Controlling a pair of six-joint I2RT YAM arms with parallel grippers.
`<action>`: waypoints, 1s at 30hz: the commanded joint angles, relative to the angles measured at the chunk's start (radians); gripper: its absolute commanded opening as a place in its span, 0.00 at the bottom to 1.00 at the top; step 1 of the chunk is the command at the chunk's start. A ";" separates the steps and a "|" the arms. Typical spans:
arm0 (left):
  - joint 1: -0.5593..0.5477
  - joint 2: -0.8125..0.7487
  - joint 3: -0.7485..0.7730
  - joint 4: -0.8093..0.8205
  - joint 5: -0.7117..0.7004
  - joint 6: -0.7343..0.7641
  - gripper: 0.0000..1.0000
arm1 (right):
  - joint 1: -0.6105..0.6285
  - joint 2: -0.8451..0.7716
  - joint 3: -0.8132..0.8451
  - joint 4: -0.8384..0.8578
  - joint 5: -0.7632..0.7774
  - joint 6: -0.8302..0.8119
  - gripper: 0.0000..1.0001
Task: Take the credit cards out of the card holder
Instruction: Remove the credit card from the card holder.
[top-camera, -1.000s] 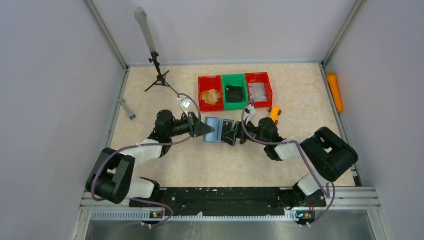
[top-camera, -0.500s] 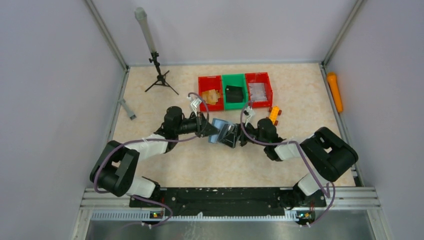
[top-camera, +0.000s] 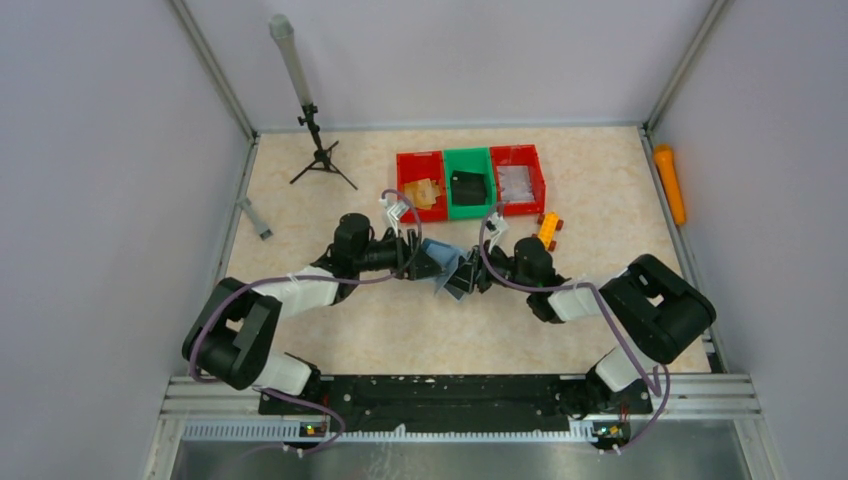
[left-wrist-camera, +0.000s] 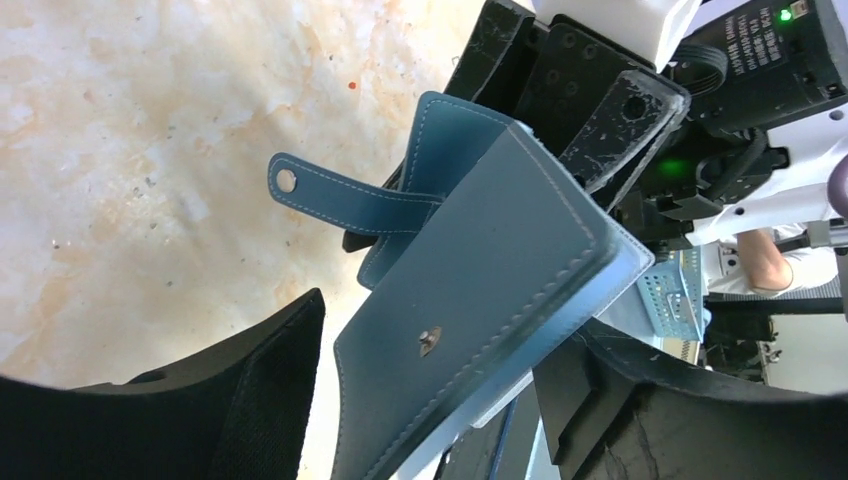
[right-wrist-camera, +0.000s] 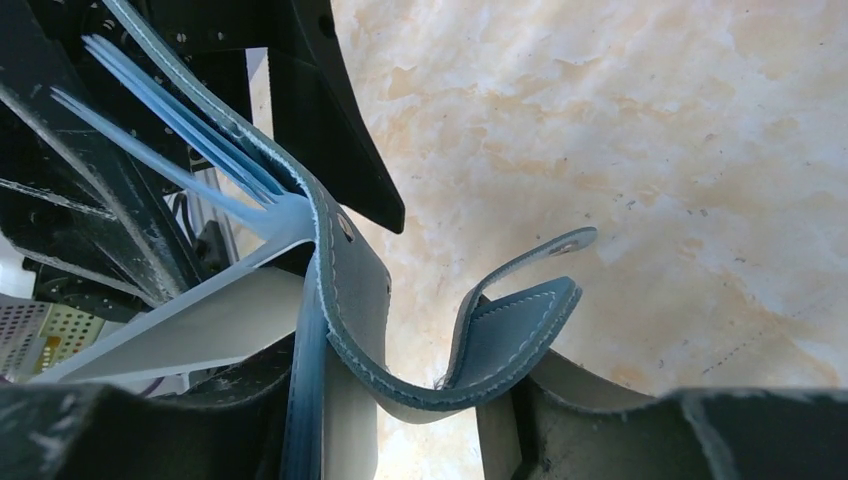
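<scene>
From above, the two arms meet at the middle of the desk (top-camera: 350, 320), and the card holder (top-camera: 440, 262) sits between the left gripper (top-camera: 420, 256) and the right gripper (top-camera: 463, 280), folded up at an angle rather than lying flat. Just beyond it stand a red bin (top-camera: 403, 190), a green bin (top-camera: 468, 153) with a black lump (top-camera: 467, 187) inside, and a second red bin (top-camera: 517, 152). A small tripod (top-camera: 320, 150) stands far left and an orange cylinder (top-camera: 668, 183) lies at the right edge. In the left wrist view, the card holder (left-wrist-camera: 480, 300) fills the gap of the left gripper (left-wrist-camera: 435, 400), its teal outer face and snap stud (left-wrist-camera: 430, 340) turned to the camera and its closure tab (left-wrist-camera: 340, 195) sticking out loose over the desk (left-wrist-camera: 150, 150). Whether these jaws pinch it I cannot tell. Behind it, the right gripper (left-wrist-camera: 560, 90) has its jaws clenched on the holder's far leaf. In the right wrist view, the card holder (right-wrist-camera: 350, 290) curves down into the right gripper (right-wrist-camera: 400, 430), grasped there, with the tab (right-wrist-camera: 530, 255) curling free to the right. Thin pale blue leaves (right-wrist-camera: 180, 120) fan out of its open side, and a dark finger (right-wrist-camera: 330, 130) of the left gripper lies just behind them.
</scene>
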 joint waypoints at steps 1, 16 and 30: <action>-0.005 -0.036 0.023 -0.008 -0.018 0.041 0.77 | 0.014 -0.029 0.047 0.054 0.004 -0.017 0.40; -0.055 -0.184 -0.009 -0.109 -0.172 0.180 0.99 | 0.002 0.012 0.109 -0.097 0.033 -0.014 0.33; -0.145 -0.148 0.096 -0.354 -0.461 0.299 0.80 | 0.001 0.025 0.106 -0.050 -0.020 0.009 0.34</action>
